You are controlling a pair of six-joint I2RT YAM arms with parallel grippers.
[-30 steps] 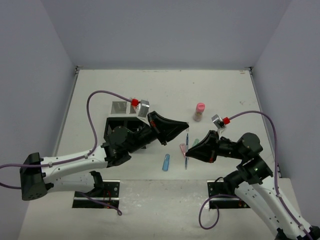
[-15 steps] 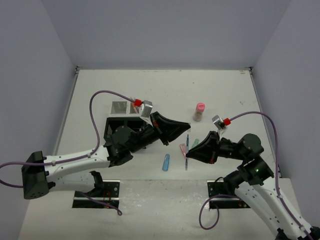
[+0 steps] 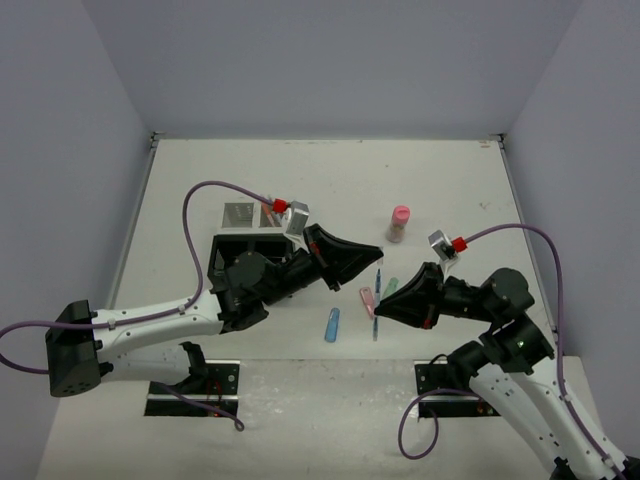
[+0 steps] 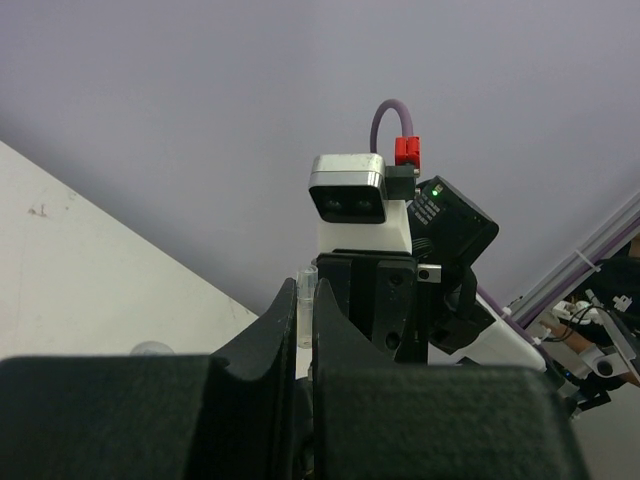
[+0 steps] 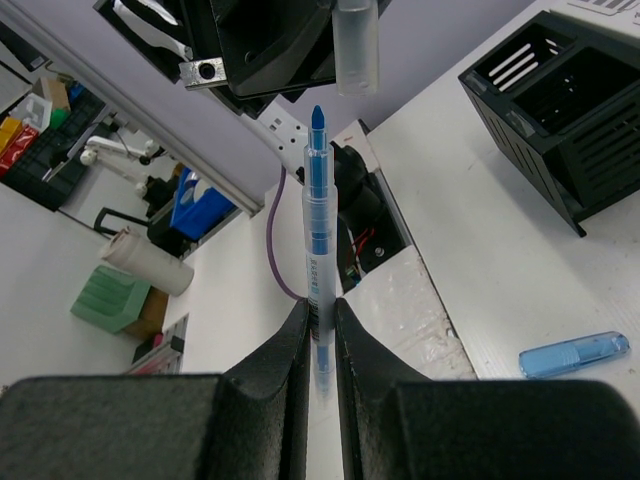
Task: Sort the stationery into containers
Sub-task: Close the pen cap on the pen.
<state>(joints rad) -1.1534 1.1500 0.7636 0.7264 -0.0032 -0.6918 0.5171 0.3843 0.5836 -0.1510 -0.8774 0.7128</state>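
Note:
My right gripper (image 5: pixel 320 310) is shut on a blue pen (image 5: pixel 317 230) that stands upright between its fingers, its blue tip bare. In the top view this pen (image 3: pixel 377 298) hangs just left of the right gripper (image 3: pixel 380 310), above the table. My left gripper (image 4: pixel 305 292) is shut on a small clear pen cap (image 4: pixel 307 300); from the right wrist the same cap (image 5: pixel 357 45) sits just above the pen's tip, apart from it. The left gripper (image 3: pixel 374 250) reaches in from the left. The containers (image 3: pixel 235 250) stand behind the left arm, black compartments (image 5: pixel 570 110) open upward.
A blue capsule-shaped piece (image 3: pixel 332 324) lies on the table below the grippers, also visible from the right wrist (image 5: pixel 574 354). A pink item (image 3: pixel 367 299) and a green pen (image 3: pixel 391 287) lie beside the held pen. A pink-capped bottle (image 3: pixel 399 222) stands further back. Grey mesh compartments (image 3: pixel 238 214) adjoin the black ones.
Both arms have drifted slightly to the right; the pen moved a little with the right gripper. Both grips are unchanged.

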